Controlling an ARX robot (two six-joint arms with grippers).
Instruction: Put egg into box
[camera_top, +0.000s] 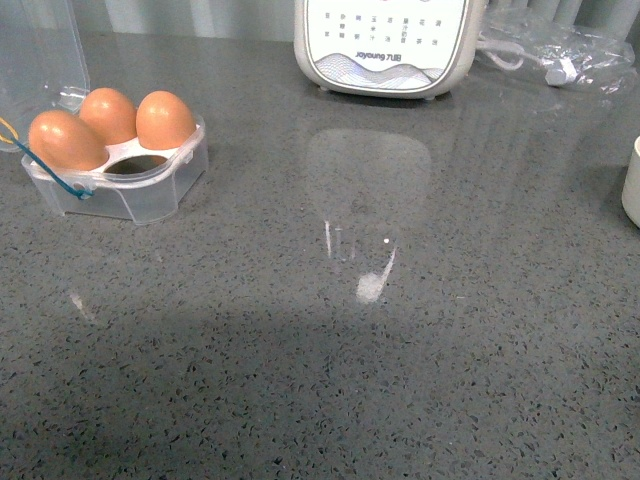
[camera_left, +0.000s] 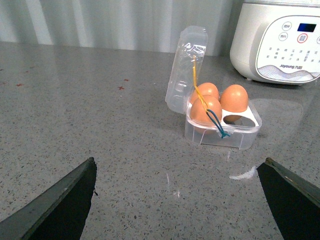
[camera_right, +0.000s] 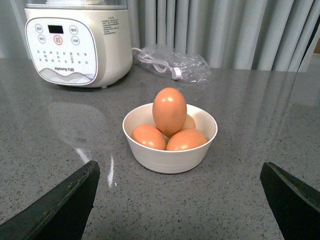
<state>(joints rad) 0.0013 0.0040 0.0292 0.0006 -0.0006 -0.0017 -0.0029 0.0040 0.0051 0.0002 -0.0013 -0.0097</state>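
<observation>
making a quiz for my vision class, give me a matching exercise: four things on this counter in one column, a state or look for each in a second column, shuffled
Things
1. box
2. bowl
3. plastic bag
4. white appliance

States
A. crumpled, holds a white cable
B. button panel on its front
C. lid open, one hollow empty
D. brown eggs piled inside

Pairs: 1-C, 2-D, 3-A, 4-B
</observation>
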